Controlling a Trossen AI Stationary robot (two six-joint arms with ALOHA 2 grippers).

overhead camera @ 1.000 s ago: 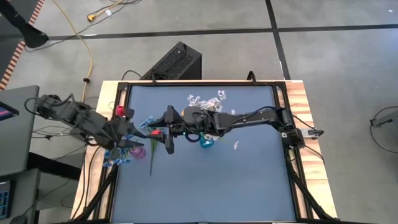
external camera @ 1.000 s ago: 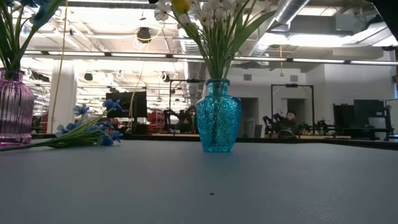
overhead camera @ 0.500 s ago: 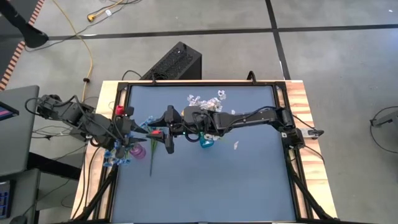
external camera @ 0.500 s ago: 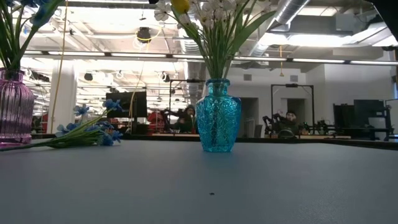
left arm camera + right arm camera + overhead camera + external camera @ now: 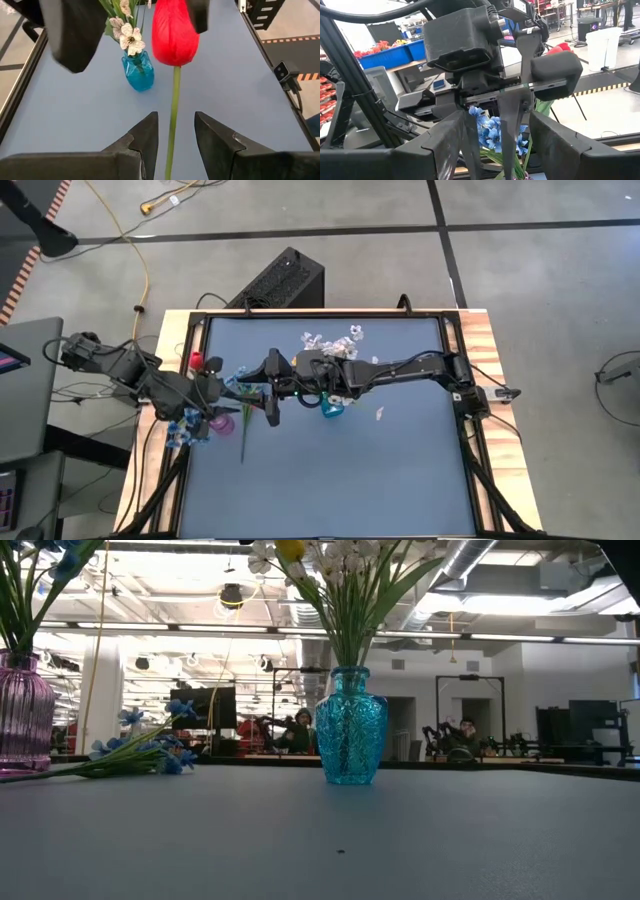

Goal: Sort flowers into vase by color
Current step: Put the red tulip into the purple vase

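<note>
A red tulip [image 5: 172, 35] hangs in the air over the table between my two grippers, its green stem [image 5: 170, 100] pointing at my left gripper. My left gripper [image 5: 175, 120] [image 5: 232, 392] is open, and the stem runs between its fingers without touching them. My right gripper [image 5: 258, 392] reaches in from the table's right and has the tulip at its blossom end. A blue vase [image 5: 350, 725] holds white sprays and a yellow tulip [image 5: 290, 550]. The pink vase [image 5: 22, 710] holds blue sprays. My right gripper holds the red tulip at its blossom [image 5: 187, 30], with a dark finger [image 5: 200, 15] over the blossom's upper side. It comes in level from the table's right. The tulip is lifted clear, stem toward the left arm. The left wrist view's top edge cuts off most of the contact.
A blue spray [image 5: 140, 750] lies on the table beside the pink vase, its stem [image 5: 243, 438] running toward the near edge. The white sprays [image 5: 330, 340] toward the far edge stand in the blue vase. More red blossoms [image 5: 197, 361] sit at the table's left edge. People show in the room behind.
My left gripper has moved only a little, beside the right gripper, and has the tulip's stem between its open fingers. The right arm and the tulip have kept still.
</note>
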